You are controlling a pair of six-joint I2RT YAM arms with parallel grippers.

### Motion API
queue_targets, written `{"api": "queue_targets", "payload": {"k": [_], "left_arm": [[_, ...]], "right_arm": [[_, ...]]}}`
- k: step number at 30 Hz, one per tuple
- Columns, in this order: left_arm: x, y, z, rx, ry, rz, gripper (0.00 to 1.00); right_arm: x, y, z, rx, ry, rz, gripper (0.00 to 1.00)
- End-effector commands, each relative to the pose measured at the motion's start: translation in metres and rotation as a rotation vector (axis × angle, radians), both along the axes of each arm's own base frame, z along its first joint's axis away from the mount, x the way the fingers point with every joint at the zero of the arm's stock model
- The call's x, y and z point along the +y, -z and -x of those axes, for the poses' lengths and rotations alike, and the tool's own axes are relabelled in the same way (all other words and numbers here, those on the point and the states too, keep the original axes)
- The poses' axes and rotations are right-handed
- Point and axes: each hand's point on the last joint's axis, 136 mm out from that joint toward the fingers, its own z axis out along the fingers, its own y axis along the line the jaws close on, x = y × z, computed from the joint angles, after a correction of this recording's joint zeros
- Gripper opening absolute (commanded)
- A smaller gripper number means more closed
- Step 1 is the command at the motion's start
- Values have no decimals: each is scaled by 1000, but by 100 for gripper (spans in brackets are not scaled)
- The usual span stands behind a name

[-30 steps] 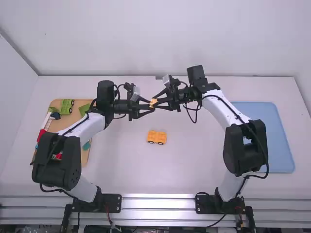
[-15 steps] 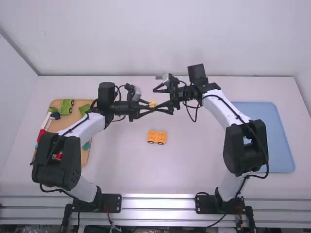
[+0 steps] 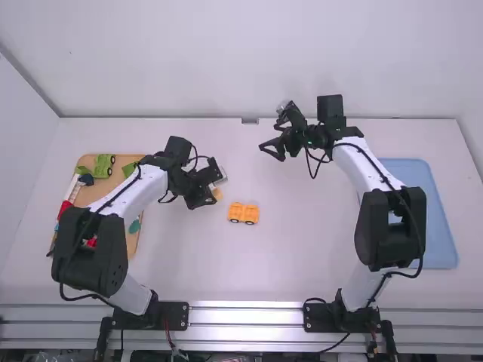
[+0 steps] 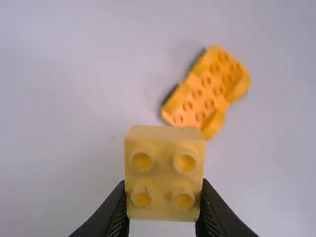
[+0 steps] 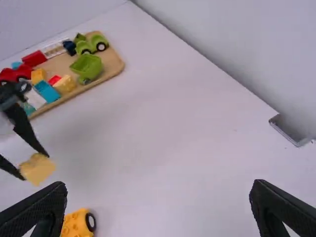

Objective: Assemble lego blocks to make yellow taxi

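1. If judged by the grip, meant for pressing downward: squeezing yellow block (image 4: 165, 170) by opposite sides with left gripper (image 4: 164, 190), just left of and slightly beyond wheeled base (image 3: 243, 213), apparently above table (image 3: 302, 249).
2. Leaving the block's underside free, with four studs toward the wrist camera, probably for joining onto wheeled base.
3. For wheeled base: resting on wheels, studs upward, probably to receive the block.
4. Opening right gripper (image 5: 158, 184) wide, gripping nothing, well beyond wheeled base, perhaps to give room.
5. From left wrist view, learning the studs clearly; from high view, finding the block mostly hidden.
6. From right wrist view, seeing other yellow blocks (image 5: 64, 84) on wooden tray (image 5: 116, 65), well left of wheeled base; from high view, finding them covered by left arm (image 3: 143, 189).
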Motion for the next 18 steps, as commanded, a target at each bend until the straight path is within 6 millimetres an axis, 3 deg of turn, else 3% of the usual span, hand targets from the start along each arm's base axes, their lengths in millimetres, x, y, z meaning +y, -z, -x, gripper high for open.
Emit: {"api": "queue_targets", "payload": {"k": [1,5,11,13,18], "left_arm": [[11,17,2,-85,225,-115,4],[15,41,-6,-72,230,-143,2],[19,79,8,41,277,-197,4],[18,83,14,54,319,-193,4],[14,83,24,59,407,-161,25]], "right_arm": [[4,-27,4,-41,-16,-27,99],[9,-23,10,-19,-31,-18,99],[8,-22,10,-13,-25,-14,99],[8,-22,9,-15,-26,-15,99],[10,-22,11,-16,-31,-14,99]]}}
